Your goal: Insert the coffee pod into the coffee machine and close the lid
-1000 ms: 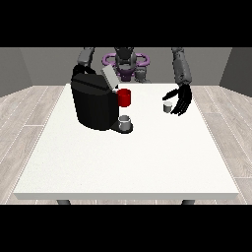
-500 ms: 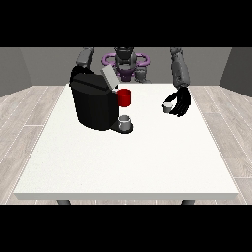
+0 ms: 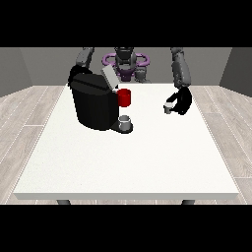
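Table (image 3: 123, 167): large, white, seen from across; its far edge meets the robot's body, and only the stubs of two legs show below the near edge.

Coffee machine (image 3: 93, 103): black, bulky, standing on the far left part of the table. Its grey lid (image 3: 109, 77) is raised and tilted back at the top. A red part (image 3: 124, 97) sits at the machine's front, on the side towards the table's middle; whether it is a holder or a cup cannot be made out. Below it a small grey cup (image 3: 125, 121) stands on the machine's base.

Coffee pod (image 3: 169, 107): small, pale grey, at the far right part of the table, well apart from the machine. It is held at the fingertips of the hand at the view's right (image 3: 181, 101), whose black fingers curl round it. Whether the pod touches the table or is lifted just off it cannot be told.

Hand at the view's left (image 3: 75, 74): mostly hidden behind the machine's upper back corner; only a dark shape at the end of the grey arm shows, and the lie of its fingers cannot be told.

Robot (image 3: 125, 61): small at the view's top, grey torso with a purple ring round it; its head is cut off by the top edge.
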